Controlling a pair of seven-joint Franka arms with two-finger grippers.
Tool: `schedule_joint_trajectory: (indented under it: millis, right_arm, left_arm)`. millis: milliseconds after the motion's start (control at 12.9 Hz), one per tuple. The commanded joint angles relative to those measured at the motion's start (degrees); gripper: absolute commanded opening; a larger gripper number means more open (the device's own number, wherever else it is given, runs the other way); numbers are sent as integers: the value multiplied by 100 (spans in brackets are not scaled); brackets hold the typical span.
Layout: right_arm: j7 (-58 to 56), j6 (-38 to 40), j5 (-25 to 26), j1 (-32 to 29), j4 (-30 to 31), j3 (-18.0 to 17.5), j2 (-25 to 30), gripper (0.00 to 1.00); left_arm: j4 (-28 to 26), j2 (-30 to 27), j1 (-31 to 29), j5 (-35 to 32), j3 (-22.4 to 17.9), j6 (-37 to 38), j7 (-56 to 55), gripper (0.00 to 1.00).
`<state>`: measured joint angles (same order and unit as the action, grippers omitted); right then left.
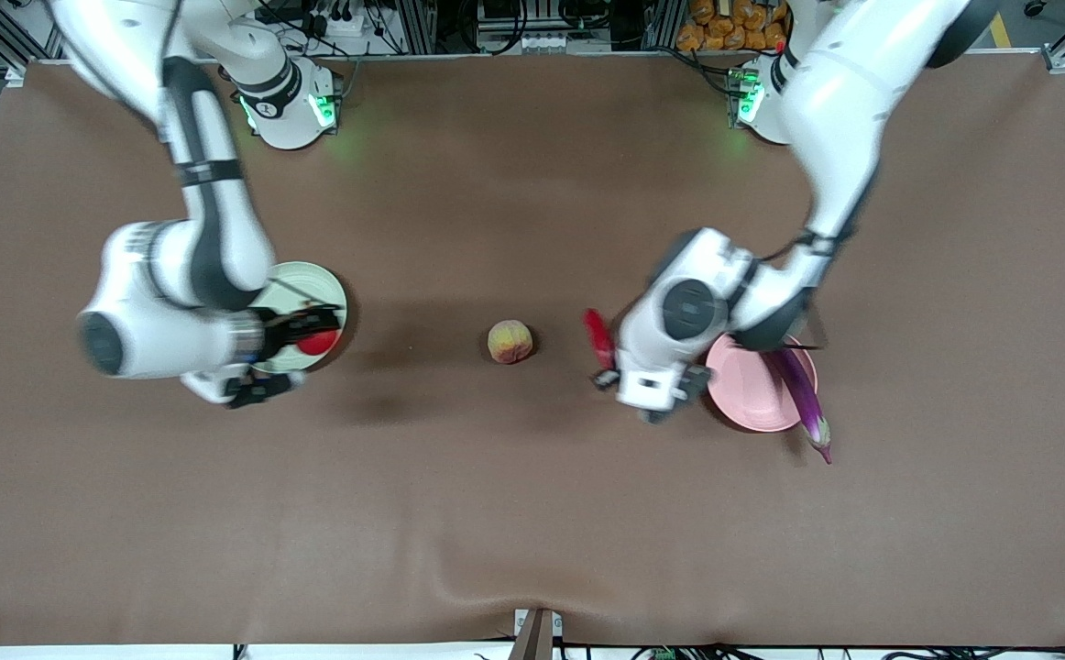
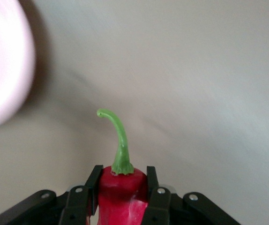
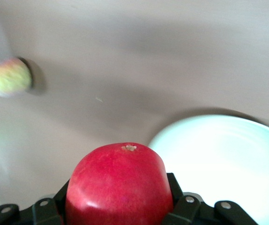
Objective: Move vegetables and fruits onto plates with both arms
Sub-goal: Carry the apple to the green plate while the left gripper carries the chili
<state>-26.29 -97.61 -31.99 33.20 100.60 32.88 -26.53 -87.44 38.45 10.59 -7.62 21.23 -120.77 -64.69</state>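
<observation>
My left gripper (image 1: 604, 368) (image 2: 123, 190) is shut on the red chili pepper (image 1: 598, 335) (image 2: 121, 194), whose green stem sticks out past the fingers. The pepper is beside the pink plate (image 1: 745, 390) (image 2: 1, 65), toward the table's middle. The purple eggplant (image 1: 801, 390) lies across that plate, its stem end hanging over the rim nearest the front camera. My right gripper (image 1: 312, 337) (image 3: 118, 206) is shut on the red apple (image 1: 318, 344) (image 3: 118, 185), over the edge of the pale green plate (image 1: 308, 280) (image 3: 228, 164). The peach (image 1: 510, 341) (image 3: 7, 76) rests on the table between the plates.
The brown table cloth (image 1: 532, 513) has a raised wrinkle near the edge closest to the front camera. Both arm bases stand along the table's robot edge.
</observation>
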Motion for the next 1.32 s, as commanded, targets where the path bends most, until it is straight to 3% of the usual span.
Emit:
schedule_joint_trajectory:
  millis: [0, 233, 311, 388, 466, 776, 854, 932, 1009, 1242]
  right_arm:
    - [-1024, 268, 227, -653, 56, 219, -246, 20]
    - [-2001, 251, 246, -1323, 56, 201, -878, 20]
    - [-2099, 225, 229, -1368, 47, 192, -1054, 20]
    - [-2108, 207, 194, -1343, 47, 184, -1099, 20]
    - [-2100, 207, 176, -1273, 47, 175, -1134, 20]
    - [-2038, 321, 167, -1299, 56, -176, -1170, 23]
    - [-2038, 356, 167, -1272, 56, -220, -1205, 46]
    - [-2038, 374, 167, -1255, 56, -229, -1214, 88]
    - [-2021, 505, 167, -1237, 47, -230, -1205, 100]
    - [-1698, 997, 150, -1053, -433, -238, -1152, 100]
  left_arm:
    - [-203, -197, -548, -247, -14, 404, 790, 0]
    - [-326, -83, -1084, -1073, -5, 502, 1002, 0]
    - [-326, -48, -1120, -1109, -5, 502, 1011, 22]
    - [-326, -13, -1121, -1101, -14, 502, 916, 93]
    - [-326, -21, -1121, -1101, -14, 511, 889, 100]
    - [-256, -144, -1130, -1162, -14, 861, 1081, 100]
    - [-265, -336, -1138, -1163, -14, 914, 1160, 100]
    - [-256, -538, -1191, -1163, -5, 993, 1300, 100]
    - [-247, -749, -1209, -1145, -5, 1107, 1571, 100]
    - [-151, -1364, -1585, -970, 82, 1485, 2302, 100]
